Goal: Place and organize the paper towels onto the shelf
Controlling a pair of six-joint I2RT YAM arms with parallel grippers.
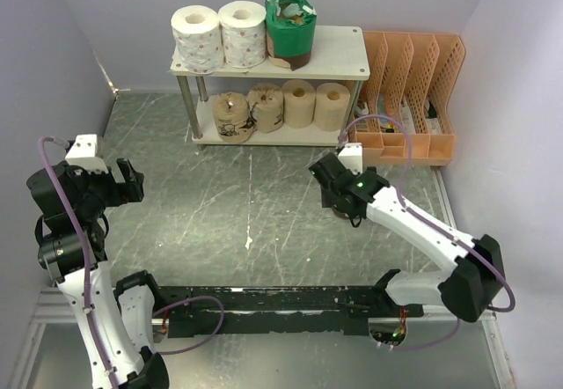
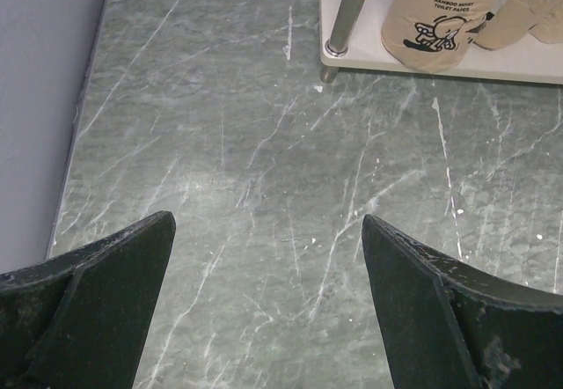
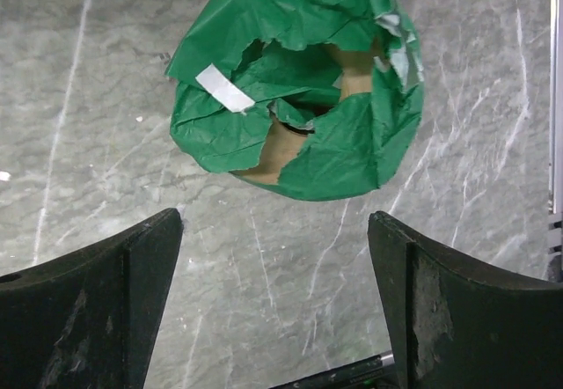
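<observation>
- Hovering with fingers apart, the right gripper (image 3: pixel 273 222) is hanging over the last green-wrapped roll (image 3: pixel 299 81), which is resting on the table (image 3: pixel 88 99), ungripped.
- The left gripper (image 2: pixel 268 222) is gaping too, holding nothing.
- Seven rolls (image 1: pixel 242 33) are already sitting on the shelf (image 1: pixel 339 50); one is left.

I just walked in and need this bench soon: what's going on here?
Two robot arms are putting paper towels on the shelf. Seven are already there: two white rolls and one green-wrapped roll on top, four tan rolls below. A second green roll sits on the table just ahead of the right gripper, whose fingers are open and not touching it. The left gripper hangs open off to the left, holding nothing.
</observation>
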